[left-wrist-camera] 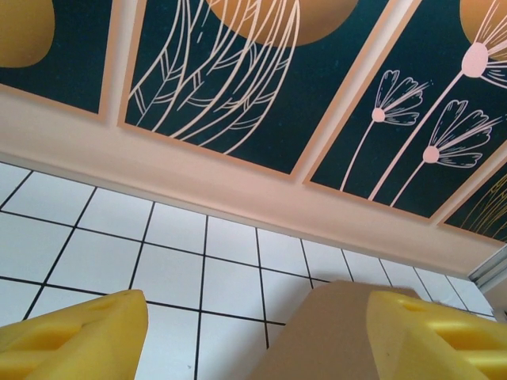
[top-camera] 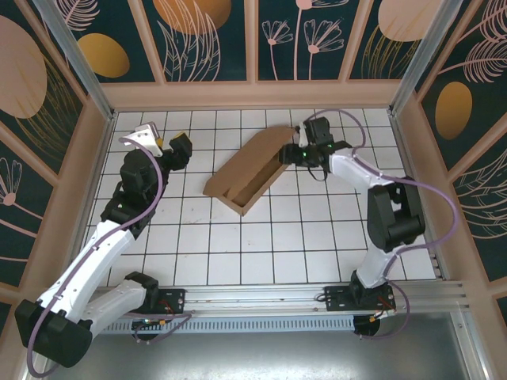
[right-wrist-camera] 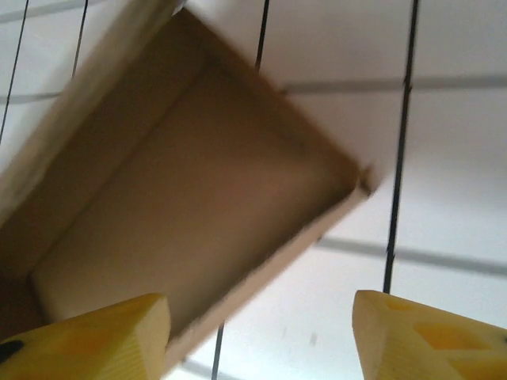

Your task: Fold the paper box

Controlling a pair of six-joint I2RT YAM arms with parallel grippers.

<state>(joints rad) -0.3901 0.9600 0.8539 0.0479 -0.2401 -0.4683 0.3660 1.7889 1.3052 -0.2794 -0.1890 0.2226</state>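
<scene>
The paper box (top-camera: pixel 244 176) lies on the white tiled table (top-camera: pixel 238 245), between the two claws. It is an open brown tray, and a long lid stands half open along its left long side. The right claw is spread wide and pinches nothing. The open box is right in front of it, and one box wall runs close by one of its yellow fingers (right-wrist-camera: pixel 95 340). The left claw (left-wrist-camera: pixel 257 317) is spread wide too, with nothing in it. The brown box sits a little way ahead of it.

paper box (top-camera: pixel 247 172): centre | left gripper (top-camera: pixel 177 147): left, apart | right gripper (top-camera: pixel 290 151): right, beside
</scene>
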